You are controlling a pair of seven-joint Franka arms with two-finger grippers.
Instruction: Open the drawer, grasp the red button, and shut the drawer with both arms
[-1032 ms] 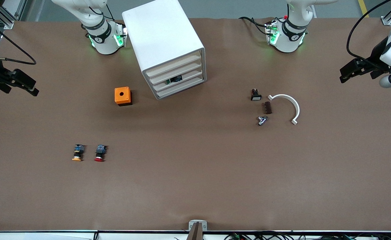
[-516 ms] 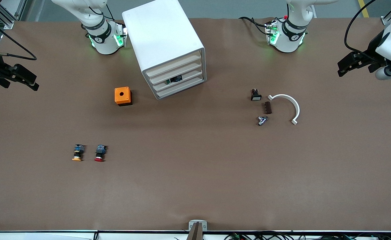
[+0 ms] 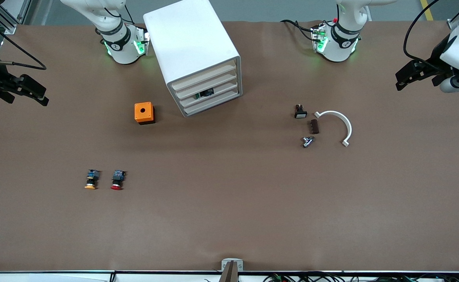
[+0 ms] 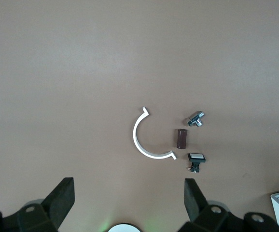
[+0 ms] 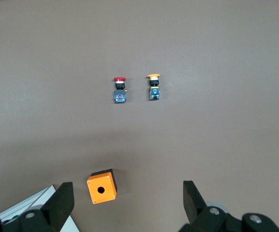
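Observation:
The white cabinet [image 3: 192, 47] stands near the robots' bases, and its four cream-fronted drawers [image 3: 209, 91] all sit pushed in. A small dark thing [image 3: 205, 93] shows through the third slot from the top. The red-capped button [image 3: 116, 180] lies on the table nearer the front camera, beside a yellow-capped one [image 3: 91, 179]. It also shows in the right wrist view [image 5: 119, 90]. My right gripper [image 3: 33, 92] [image 5: 128, 191] is open and empty over the right arm's end of the table. My left gripper [image 3: 407, 76] [image 4: 129, 188] is open and empty over the left arm's end.
An orange cube with a round hole [image 3: 144, 112] [image 5: 101, 186] sits beside the cabinet. Toward the left arm's end lie a white arc [image 3: 341, 125], a brown block [image 3: 314, 126], a metal fitting [image 3: 307, 141] and a black switch [image 3: 300, 112].
Both grippers have shifted slightly toward the robots' bases side and stay open. Nothing on the table has moved.

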